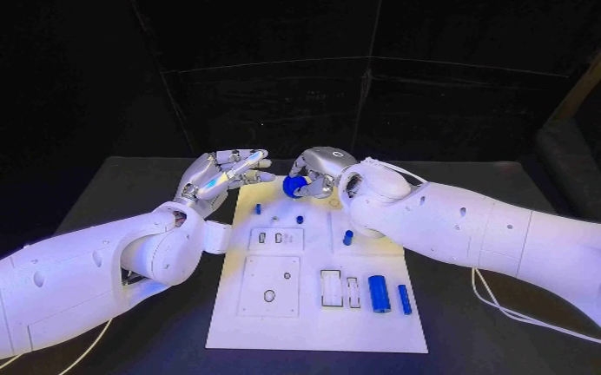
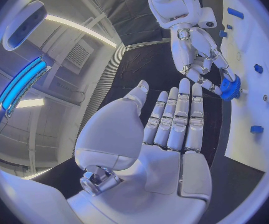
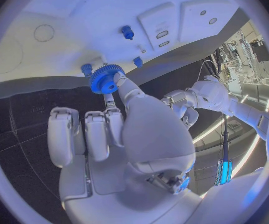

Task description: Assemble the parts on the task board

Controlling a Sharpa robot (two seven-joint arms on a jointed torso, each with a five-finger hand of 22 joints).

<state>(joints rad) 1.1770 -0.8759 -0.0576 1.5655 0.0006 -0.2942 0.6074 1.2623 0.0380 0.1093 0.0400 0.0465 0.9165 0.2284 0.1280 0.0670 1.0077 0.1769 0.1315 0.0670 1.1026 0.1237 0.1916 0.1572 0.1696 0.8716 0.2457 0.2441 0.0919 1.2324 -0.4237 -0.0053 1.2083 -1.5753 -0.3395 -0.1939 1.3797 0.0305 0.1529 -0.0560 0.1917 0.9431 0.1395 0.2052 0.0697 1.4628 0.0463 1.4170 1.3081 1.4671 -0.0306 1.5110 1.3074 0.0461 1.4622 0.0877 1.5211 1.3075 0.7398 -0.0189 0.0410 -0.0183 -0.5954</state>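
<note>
The white task board (image 1: pixel 313 323) lies in the middle of the table. My right hand (image 1: pixel 322 169) hovers over its far edge and pinches a blue gear (image 1: pixel 294 186) between thumb and fingertip; the gear (image 3: pixel 102 79) sits close above the board (image 3: pixel 78 15), and also shows as the gear (image 2: pixel 230 88) under the right hand (image 2: pixel 200 55). My left hand (image 1: pixel 227 174) floats just left of the gear, fingers straight and apart, holding nothing; its flat palm (image 2: pixel 166 134) faces the board (image 2: pixel 259 99).
Small blue pegs (image 1: pixel 258 208) (image 1: pixel 300 218) (image 1: pixel 348 237) stand on the far half of the board. Two blue cylinders (image 1: pixel 377 292) (image 1: pixel 405 299) lie at its near right. Recessed slots (image 1: pixel 278 238) and a square plate (image 1: pixel 269 286) mark the board's middle.
</note>
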